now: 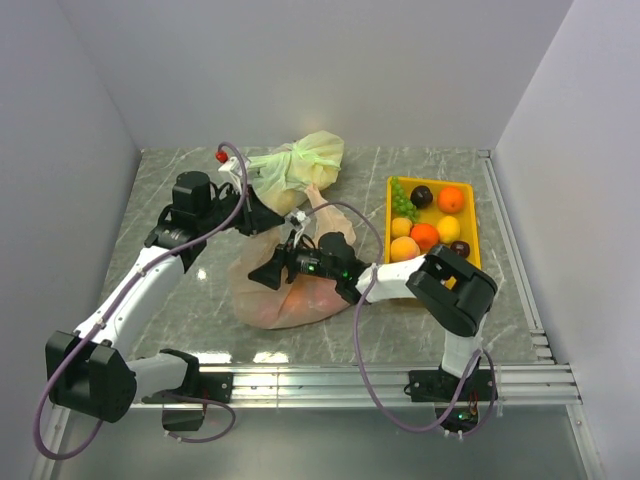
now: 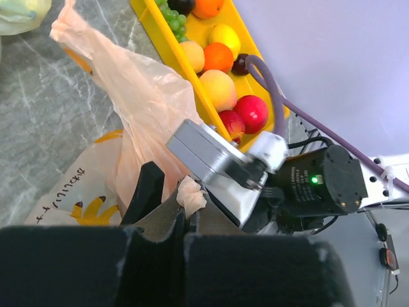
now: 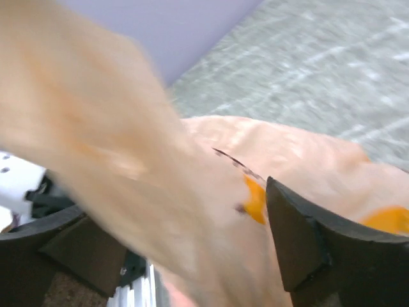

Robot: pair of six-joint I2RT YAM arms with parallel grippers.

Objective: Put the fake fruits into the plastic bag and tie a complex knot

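Observation:
The peach-orange plastic bag [image 1: 262, 300] lies mid-table, one handle strip pulled up. My left gripper [image 1: 287, 223] is shut on the end of a handle strip [image 2: 190, 195]. My right gripper [image 1: 272, 272] is open just below it; its fingers [image 3: 300, 249] stand wide apart with bag plastic [image 3: 211, 211] running between them, blurred. The right gripper's body [image 2: 214, 163] sits right against the left jaws. The fake fruits [image 1: 425, 232] lie in the yellow tray [image 1: 470, 215]: oranges, peach, red apples, lemon, grapes and dark pieces [image 2: 220, 83]. A reddish shape shows through the bag [image 1: 312, 296].
A pale yellow-green knotted bag [image 1: 297, 163] sits at the back, behind the left gripper. The tray stands right of the peach bag, near the right wall rail [image 1: 510, 240]. The aluminium rail [image 1: 380, 380] runs along the near edge.

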